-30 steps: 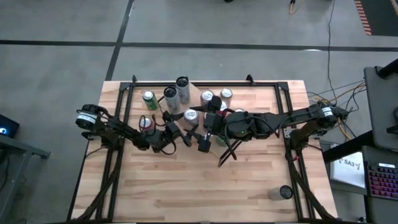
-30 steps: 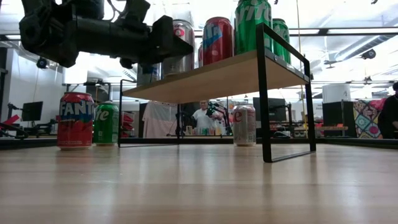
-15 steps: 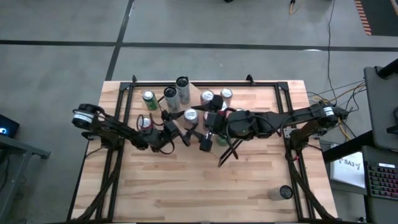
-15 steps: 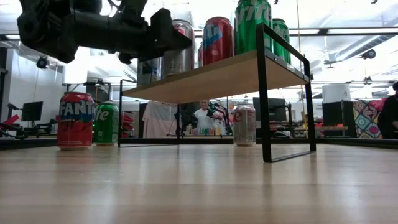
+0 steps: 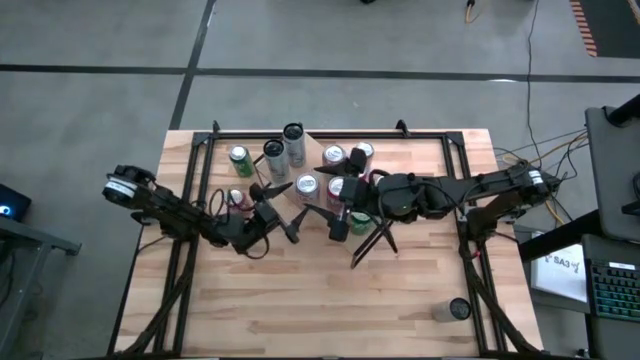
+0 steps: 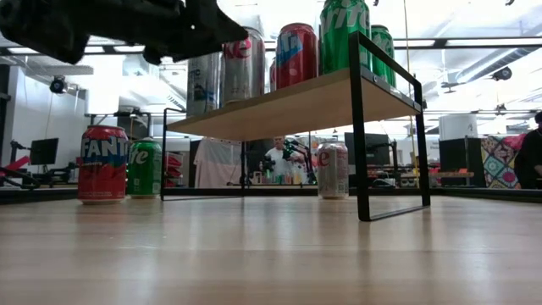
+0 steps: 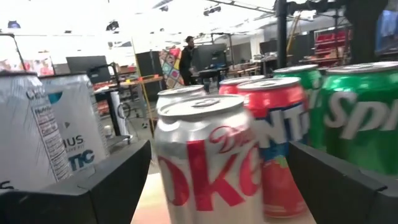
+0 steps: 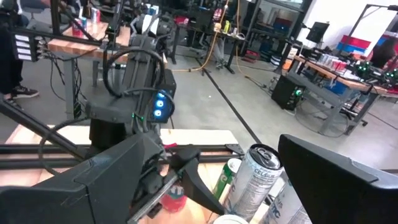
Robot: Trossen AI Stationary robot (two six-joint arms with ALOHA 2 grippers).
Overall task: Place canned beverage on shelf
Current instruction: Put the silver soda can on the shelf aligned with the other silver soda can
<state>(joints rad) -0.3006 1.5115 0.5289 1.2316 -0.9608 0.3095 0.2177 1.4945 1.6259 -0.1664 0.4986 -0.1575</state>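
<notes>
- Seen only from the low view: shelf (image 6: 288, 106) standing on the table (image 6: 271, 254), five cans upright in a row on its board, the Diet Coke can (image 6: 244, 66) second from the left end.
- Also only there: three more cans down at table level. Fanta can (image 6: 103, 163) and green can (image 6: 145, 168) side by side left of the shelf, and a silver can (image 6: 332, 169) seen through its frame.
- Seen only from above: both arms reaching in over the shelf from opposite sides, and a lone can (image 5: 458, 310) well apart near the table's front right corner.
- From above, roughly ten can tops in all. Exact count not possible, with the arms covering some.
- Two grippers, one shelf.
- Left gripper (image 5: 283, 209): raised beside the shelf's left end, level with the can tops in the low view. Jaws spread wide.
- In the left wrist view, the Diet Coke can is centred between the two fingers (image 7: 93, 186) with a clear gap on each side. Gripping nothing.
- Right gripper (image 5: 337, 200): over the shelf's middle, jaws likewise wide apart and holding nothing.
- In the right wrist view, the left arm is in sight past the fingers, with a Celsius can (image 8: 258, 180) near them.
</notes>
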